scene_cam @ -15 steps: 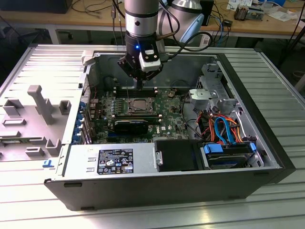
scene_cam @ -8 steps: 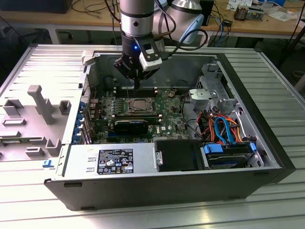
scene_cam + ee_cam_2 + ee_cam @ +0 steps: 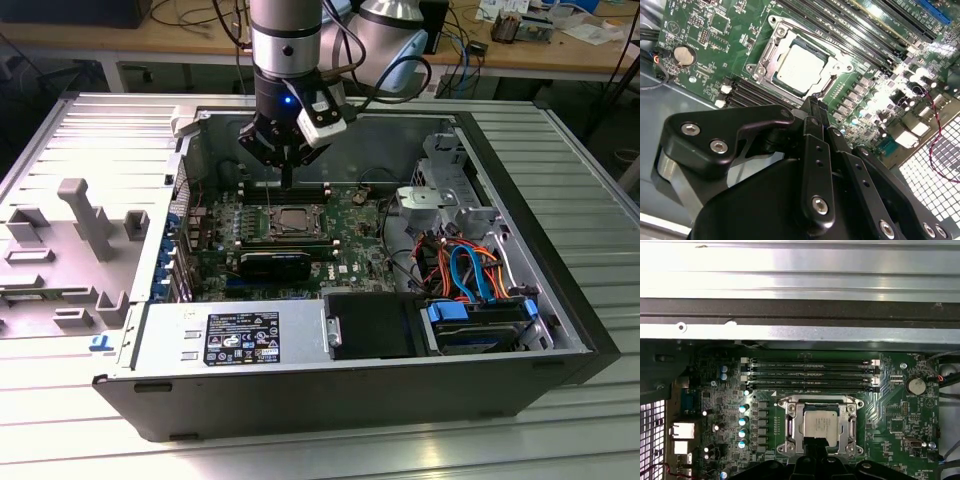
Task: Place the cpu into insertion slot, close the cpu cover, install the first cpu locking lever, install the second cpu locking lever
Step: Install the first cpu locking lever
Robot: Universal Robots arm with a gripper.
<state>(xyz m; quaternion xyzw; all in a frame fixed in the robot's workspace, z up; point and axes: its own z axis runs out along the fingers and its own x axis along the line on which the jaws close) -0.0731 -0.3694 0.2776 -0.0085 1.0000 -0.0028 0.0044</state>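
Silver-grey cpu (image 3: 818, 426) in insertion slot (image 3: 856, 449), cpu cover (image 3: 795, 427) down over it, jaws together just above, open computer case (image 3: 330, 400)

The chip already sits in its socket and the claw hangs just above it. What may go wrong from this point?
1. The claw hangs close over the edge of the cpu cover; a descent slightly off target might press on the cpu itself.
2. The capacitors stand in a row beside that cover, so a sideways push of the claw could strike them.
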